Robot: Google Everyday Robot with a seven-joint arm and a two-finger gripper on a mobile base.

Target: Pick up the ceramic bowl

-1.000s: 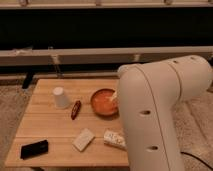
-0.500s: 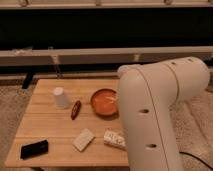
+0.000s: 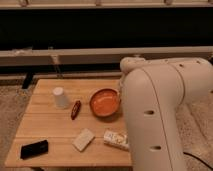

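Observation:
The ceramic bowl (image 3: 105,102) is round and shallow, glossy orange-red inside with a darker rim. It is held by its right rim, tilted and just lifting off the wooden table (image 3: 50,127), right of centre. My large white arm (image 3: 160,110) fills the right of the camera view and overlaps the table's right side, its edge right beside the bowl's right rim. My gripper is hidden behind the arm, somewhere at the bowl's right side, and I cannot see it.
A small white cup (image 3: 60,97) stands upside down at the left. A dark red bar (image 3: 75,109) lies between the cup and the bowl. A pale sponge (image 3: 83,139), a white packet (image 3: 115,138) and a black object (image 3: 34,149) lie near the front edge. A dark wall runs behind.
A pale part of the arm that overlapped the bowl's right rim a second ago no longer shows there. The bowl has shifted slightly and begun to lift; the other objects have not moved.

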